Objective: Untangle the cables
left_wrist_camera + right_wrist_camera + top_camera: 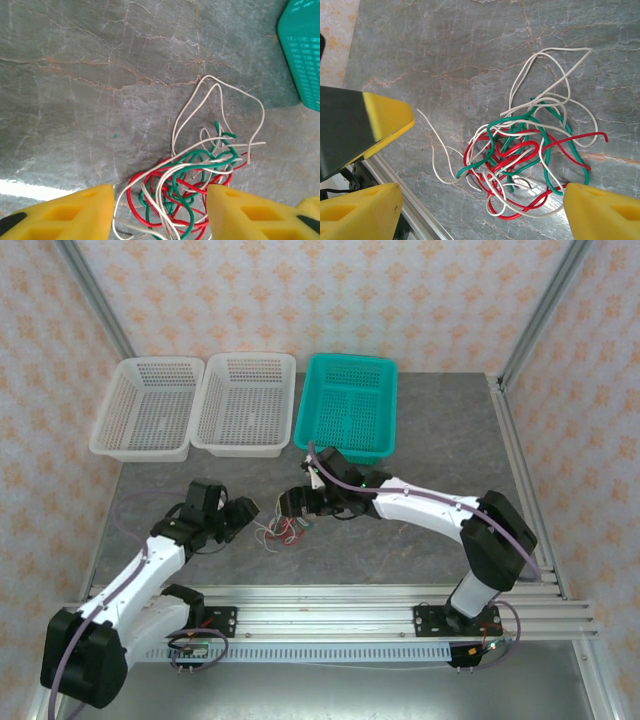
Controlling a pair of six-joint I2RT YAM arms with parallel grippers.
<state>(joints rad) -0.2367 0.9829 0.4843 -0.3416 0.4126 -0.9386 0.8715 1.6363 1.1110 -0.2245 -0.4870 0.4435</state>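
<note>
Cables (520, 150) sit knotted on the tabletop (430, 530); left end effector (159, 212) and right end effector (480, 215) gape wide astride them, likely to grip strands.

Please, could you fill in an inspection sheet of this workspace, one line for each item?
Surface: grey veined table top, no spill seen.
Job's things: cables, cream-white, red and green, in one tangled heap lying on the table.
Clutter: one tiny green speck beside the heap.
Grippers: left claw open, right claw open; both at the heap, gripping nothing.
Cables: purple-grey hoses run along the arms.
Surroundings: white basket, second white basket and teal basket at the far edge, all empty; patterned walls; metal frame.
</note>
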